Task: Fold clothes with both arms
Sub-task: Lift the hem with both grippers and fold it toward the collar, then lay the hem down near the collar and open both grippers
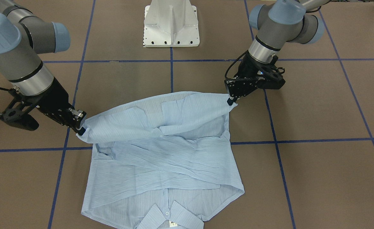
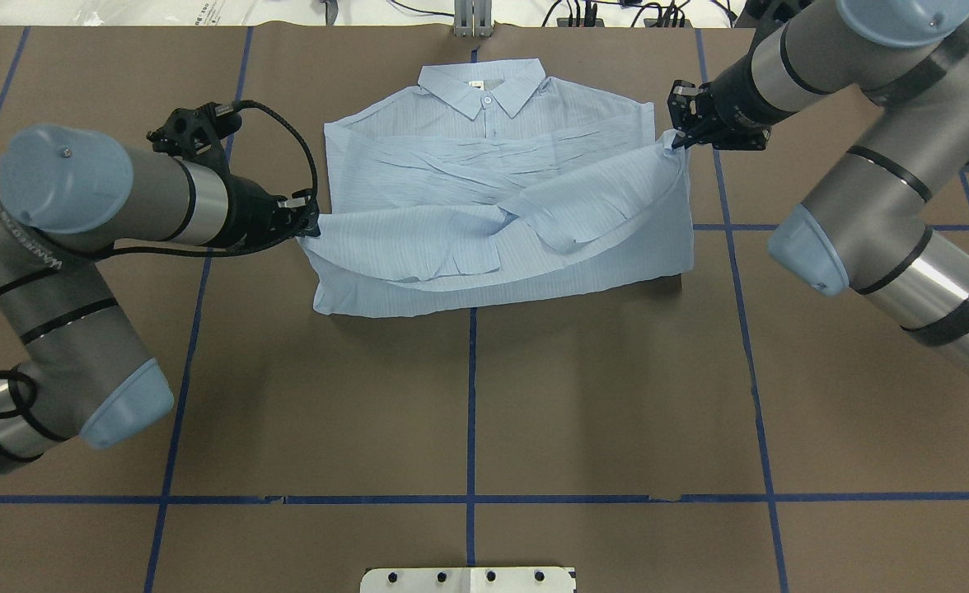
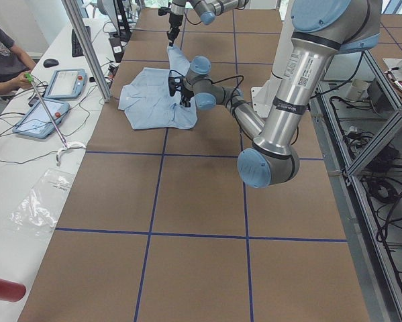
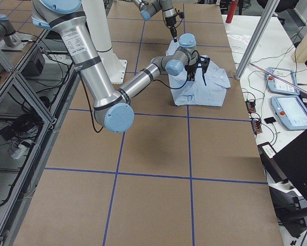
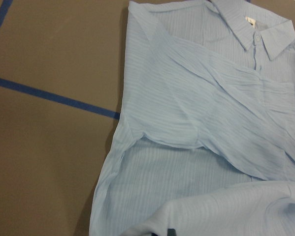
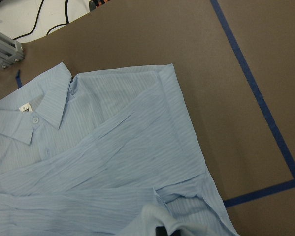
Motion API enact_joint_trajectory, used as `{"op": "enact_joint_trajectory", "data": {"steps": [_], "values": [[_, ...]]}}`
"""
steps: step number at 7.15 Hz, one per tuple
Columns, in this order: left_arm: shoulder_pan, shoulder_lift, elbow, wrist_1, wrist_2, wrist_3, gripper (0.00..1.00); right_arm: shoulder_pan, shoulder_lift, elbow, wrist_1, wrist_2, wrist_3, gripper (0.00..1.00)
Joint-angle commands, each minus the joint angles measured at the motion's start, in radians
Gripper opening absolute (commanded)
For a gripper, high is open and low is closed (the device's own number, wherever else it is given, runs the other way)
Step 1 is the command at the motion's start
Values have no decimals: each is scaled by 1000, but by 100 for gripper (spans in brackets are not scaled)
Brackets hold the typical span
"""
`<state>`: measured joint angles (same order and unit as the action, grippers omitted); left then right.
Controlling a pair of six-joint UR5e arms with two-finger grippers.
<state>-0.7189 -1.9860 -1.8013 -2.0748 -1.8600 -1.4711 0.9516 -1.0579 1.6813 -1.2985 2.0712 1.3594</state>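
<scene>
- Evidently clamped: the left gripper [image 2: 310,221] has its fingers closed on one hem corner of the shirt [image 2: 484,161]. The right gripper [image 2: 681,142] pinches the opposite corner in the same way.
- Gripping both corners at once spreads the hem [image 1: 161,95] between the two grippers, so the lower half lifts as one sheet instead of bunching. A slight sag shows along the raised edge.
- Beneath it, the sleeves [image 2: 451,156] lie crossed over the chest, tucked inward so the body makes a tidy rectangle to double over.
- The shirt rests front up on the brown table [image 2: 468,395], with its collar [image 2: 484,82] on the side far from the robot. The new crease lies on the near side.
- The right corner sits closer to the collar than the left, so the fold looks skewed.
- Judged from this, the hem-to-collar fold is roughly half done. Both arms reach in from outside the shirt's edges, leaving the cloth unobstructed.
</scene>
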Motion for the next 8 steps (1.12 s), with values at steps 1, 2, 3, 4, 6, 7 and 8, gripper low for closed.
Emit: {"op": "enact_joint_trajectory", "data": {"steps": [1, 2, 3, 4, 6, 7, 8], "values": [[-59, -82, 118, -65, -5, 0, 0, 18, 85, -102, 1, 1, -2, 0], [-77, -114, 175, -80, -5, -3, 0, 21, 122, -148, 2, 3, -3, 0], [-105, -137, 241, -137, -4, -5, 0, 33, 153, -222, 51, 3, -2, 0], [-132, -167, 319, -203, -5, -5, 0, 47, 153, -292, 136, 3, -3, 0], [-140, -238, 437, -240, -4, -5, 0, 53, 185, -366, 171, 3, -3, 0], [-140, -269, 495, -272, -2, -5, 0, 53, 215, -406, 171, 1, -5, 0], [-140, -286, 538, -290, 1, -3, 0, 53, 245, -443, 173, 1, -6, 0]]}}
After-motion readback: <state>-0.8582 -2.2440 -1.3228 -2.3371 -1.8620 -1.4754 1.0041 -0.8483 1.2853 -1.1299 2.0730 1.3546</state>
